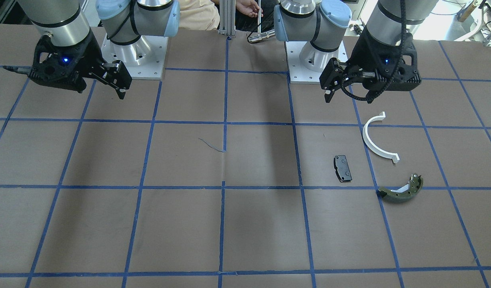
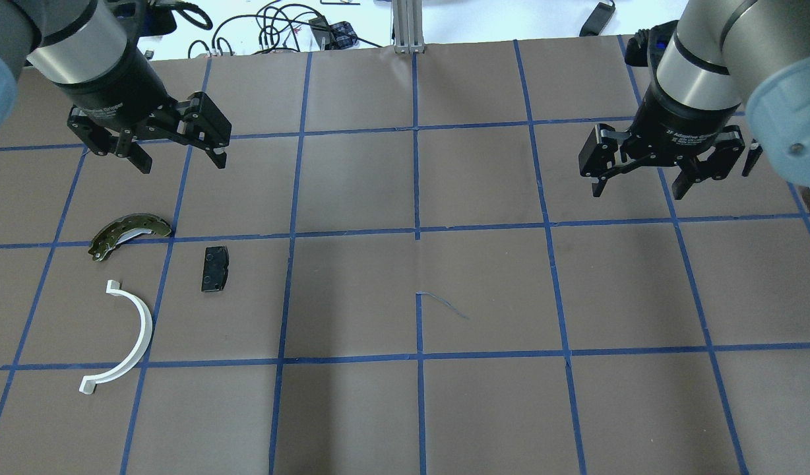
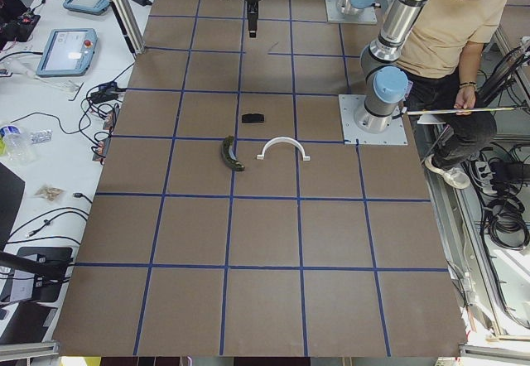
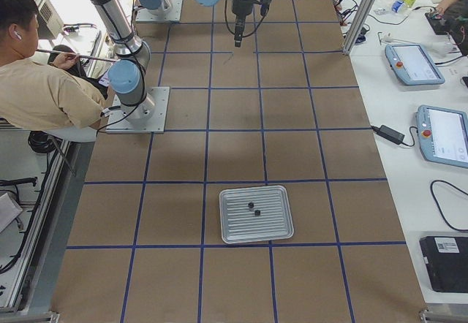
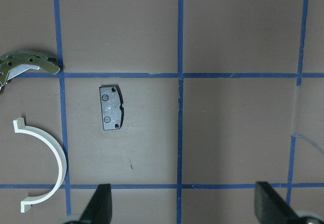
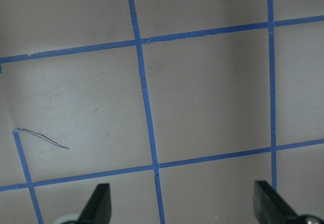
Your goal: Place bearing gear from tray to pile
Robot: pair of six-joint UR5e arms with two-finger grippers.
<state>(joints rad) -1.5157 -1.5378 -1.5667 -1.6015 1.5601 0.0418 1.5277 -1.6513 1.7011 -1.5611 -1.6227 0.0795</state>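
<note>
A silver tray [image 4: 232, 232] lies at the table's end on my right, seen only in the exterior right view. Two small dark bearing gears [image 4: 250, 205] sit in it. The pile lies on my left side: a black brake pad [image 2: 214, 268], a white half-ring [image 2: 138, 330] and an olive-green brake shoe [image 2: 129, 230]. My left gripper [image 2: 181, 163] hangs open and empty above the table, near the pile. In its wrist view [image 5: 183, 206] the pad [image 5: 111, 107] lies ahead of the fingers. My right gripper [image 2: 637, 191] is open and empty over bare table.
A loose blue thread [image 2: 444, 305] lies near the table's middle. The two arm bases [image 1: 133, 56] [image 1: 315, 60] stand at the robot's edge. An operator [image 4: 44, 82] sits behind them holding a rod. Tablets and cables lie on the side bench [image 4: 431, 89].
</note>
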